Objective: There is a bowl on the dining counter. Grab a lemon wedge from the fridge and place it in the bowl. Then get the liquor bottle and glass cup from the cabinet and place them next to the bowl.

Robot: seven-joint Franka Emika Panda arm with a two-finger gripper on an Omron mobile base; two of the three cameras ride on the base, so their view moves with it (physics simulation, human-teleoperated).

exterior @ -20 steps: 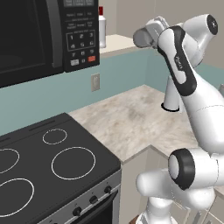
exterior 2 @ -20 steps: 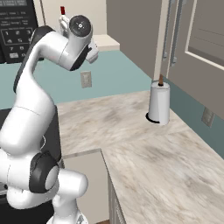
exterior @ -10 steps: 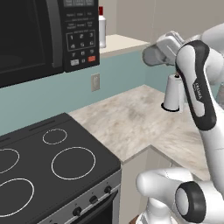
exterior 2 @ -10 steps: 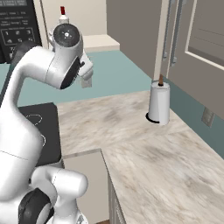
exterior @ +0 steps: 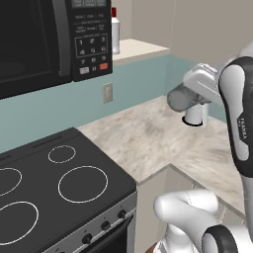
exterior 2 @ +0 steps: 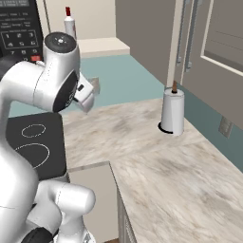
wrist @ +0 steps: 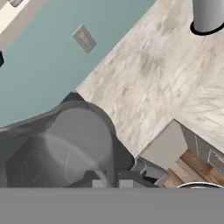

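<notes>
Left base view gives us the clearest read: the claw (exterior: 194, 93) is clenched on the glass cup (exterior: 181, 99), gripping it at the end nearest the hand. The cup hangs in the air above the wall counter (exterior: 143, 138).

Compared with a second ago, the hand has come down from up near the cabinet line. The arm has folded too, so its dark-striped forearm now stands at the right edge of this view. The cup has travelled with the claw throughout, so we judge the grasp to be secure. We take this as the carry stage. The cup is already out of the cabinet and has yet to be brought to the dining counter and set beside the bowl.

The cup is not upright. Its long axis lies close to level, running out from the claw and dipping slightly. Its free end points away from the hand, towards the stove (exterior: 74, 183) and the wall outlet (exterior: 107, 92). We cannot tell whether that far end is the mouth or the base. In the hand view the cup bulks large just ahead of the fingertips, a grey translucent barrel seen nearly end on.

Beyond and just below the claw stands the paper towel roll (exterior: 196, 112), apart from the cup. The microwave (exterior: 29, 44) hangs well off to the side the cup points towards. The cup will need turning upright before it is set down.
</notes>
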